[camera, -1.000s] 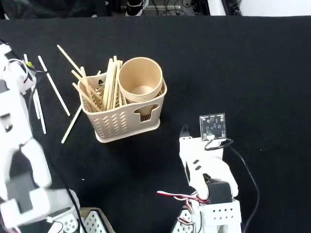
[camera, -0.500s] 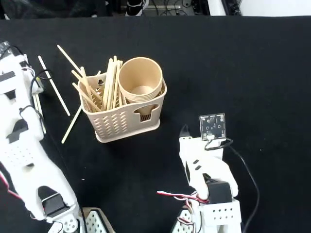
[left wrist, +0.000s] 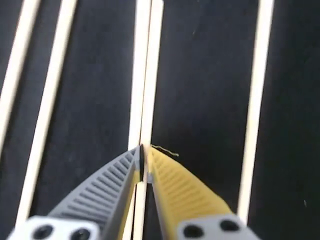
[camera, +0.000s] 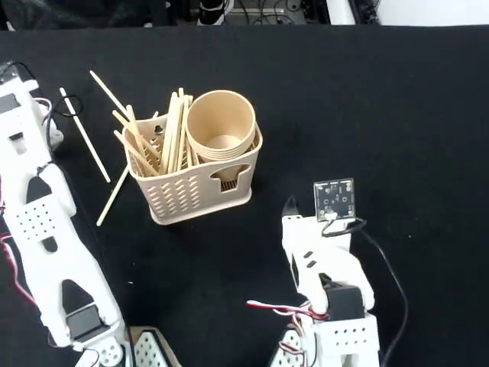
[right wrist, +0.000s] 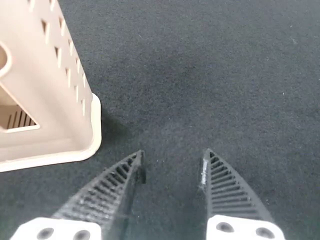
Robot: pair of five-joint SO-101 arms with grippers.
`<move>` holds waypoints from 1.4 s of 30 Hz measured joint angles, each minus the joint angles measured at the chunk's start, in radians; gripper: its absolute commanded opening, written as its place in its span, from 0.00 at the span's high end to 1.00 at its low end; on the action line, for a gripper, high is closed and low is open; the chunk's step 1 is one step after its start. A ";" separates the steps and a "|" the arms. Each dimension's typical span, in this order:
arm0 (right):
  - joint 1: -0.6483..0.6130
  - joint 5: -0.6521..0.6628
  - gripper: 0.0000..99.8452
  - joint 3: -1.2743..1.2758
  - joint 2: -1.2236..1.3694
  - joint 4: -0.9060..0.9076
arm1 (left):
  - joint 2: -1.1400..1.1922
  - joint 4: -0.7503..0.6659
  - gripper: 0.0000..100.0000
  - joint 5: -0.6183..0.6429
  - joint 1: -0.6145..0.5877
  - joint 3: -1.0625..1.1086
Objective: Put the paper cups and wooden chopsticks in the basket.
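Note:
The beige basket [camera: 195, 191] stands at the table's left-centre, holding stacked paper cups [camera: 221, 126] and several wooden chopsticks [camera: 172, 138]. Two loose chopsticks [camera: 84, 134] [camera: 113, 195] lie on the black cloth to its left. My left arm [camera: 34, 199] stretches along the left edge. In the left wrist view my left gripper [left wrist: 142, 152] is shut on a chopstick [left wrist: 149, 75] that lies among several others [left wrist: 257, 100]. My right gripper [right wrist: 172, 157] is open and holds nothing, just above the cloth beside the basket's corner [right wrist: 55, 80]; in the high view it sits at the basket's near right [camera: 290, 208].
The black cloth [camera: 382, 99] covers the whole table, with wide free room to the right of the basket. The right arm's base [camera: 336, 321] sits at the near edge. Cables and gear lie beyond the far edge [camera: 260, 9].
My left arm has come down at the left edge and now covers the chopsticks that lay there. The right arm has not moved.

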 measured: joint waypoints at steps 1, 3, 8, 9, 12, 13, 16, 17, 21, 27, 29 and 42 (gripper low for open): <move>0.000 0.000 0.81 0.000 0.000 0.000 | 0.017 0.043 0.97 0.002 0.000 -0.049; 0.000 0.000 0.81 0.000 0.000 0.000 | 0.038 0.127 0.97 0.002 0.000 -0.149; 0.000 0.000 0.81 0.000 0.000 0.000 | 0.048 0.282 0.97 0.002 0.000 -0.407; 0.000 0.000 0.81 0.000 0.000 0.000 | 0.048 0.287 0.97 0.002 0.000 -0.430; 0.000 0.000 0.81 0.000 0.000 0.000 | 0.052 0.296 0.97 0.002 0.000 -0.450; 0.000 0.000 0.81 0.000 0.000 0.000 | 0.060 0.296 0.97 0.002 0.000 -0.451; 0.000 0.000 0.81 0.000 0.000 0.000 | 0.109 0.284 0.97 0.002 0.000 -0.434; 0.000 0.000 0.81 0.000 0.000 0.000 | 0.129 0.269 0.96 0.002 0.000 -0.428; 0.000 0.000 0.81 0.000 0.000 0.000 | 0.210 0.233 0.89 0.002 -0.002 -0.425; 0.000 0.000 0.81 0.000 0.000 0.000 | 0.265 0.206 0.88 0.002 -0.054 -0.428; 0.000 0.000 0.81 0.000 0.000 0.000 | 0.276 0.195 0.89 0.002 -0.064 -0.428; 0.000 0.000 0.81 0.000 0.000 0.000 | 0.293 0.233 0.97 -0.015 0.005 -0.485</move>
